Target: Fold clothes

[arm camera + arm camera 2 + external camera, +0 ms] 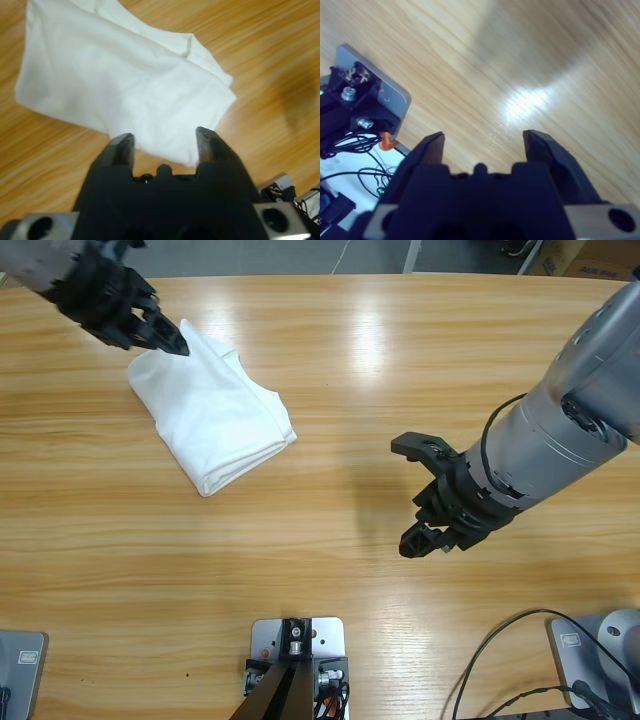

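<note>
Tabletop [350, 440]: folded T-shirt [215, 415] under left claw [165, 338]

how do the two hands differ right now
The left hand is at the far left of the table, at the edge of the folded shirt; the right hand hangs over bare wood, well away from the shirt. The left wrist view shows cloth and bare wood, the right shows table, a metal mount and cables. Both are black, open and hold nothing.
</note>
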Tool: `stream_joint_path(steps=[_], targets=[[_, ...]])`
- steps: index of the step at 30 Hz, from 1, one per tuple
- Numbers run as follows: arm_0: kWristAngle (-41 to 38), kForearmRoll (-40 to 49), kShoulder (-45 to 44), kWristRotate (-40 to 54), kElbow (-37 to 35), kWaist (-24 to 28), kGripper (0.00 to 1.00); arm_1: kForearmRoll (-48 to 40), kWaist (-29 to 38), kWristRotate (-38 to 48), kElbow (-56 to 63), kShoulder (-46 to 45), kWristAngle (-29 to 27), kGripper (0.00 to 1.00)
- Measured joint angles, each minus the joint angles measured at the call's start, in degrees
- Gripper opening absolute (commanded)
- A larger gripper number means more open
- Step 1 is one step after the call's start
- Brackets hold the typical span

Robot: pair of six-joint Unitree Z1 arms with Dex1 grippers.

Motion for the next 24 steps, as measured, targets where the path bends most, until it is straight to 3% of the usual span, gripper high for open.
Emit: stream_joint_path(steps=[7, 15, 24], targets=[[0.0, 0.0, 11.8, 0.0, -2.2, 1.8, 0.0, 0.4, 0.0, 0.0, 2.3, -1.6, 0.0, 0.663], [0.3, 0.4, 15.5, 0.0, -6.1, 6.8, 0.0, 0.4, 0.0, 0.0, 3.0, -1.6, 0.0, 0.66], [0.3, 1.8, 19.6, 0.2, -6.7, 8.2, 0.0, 0.7, 0.0, 0.0, 3.0, -1.6, 0.0, 0.662]])
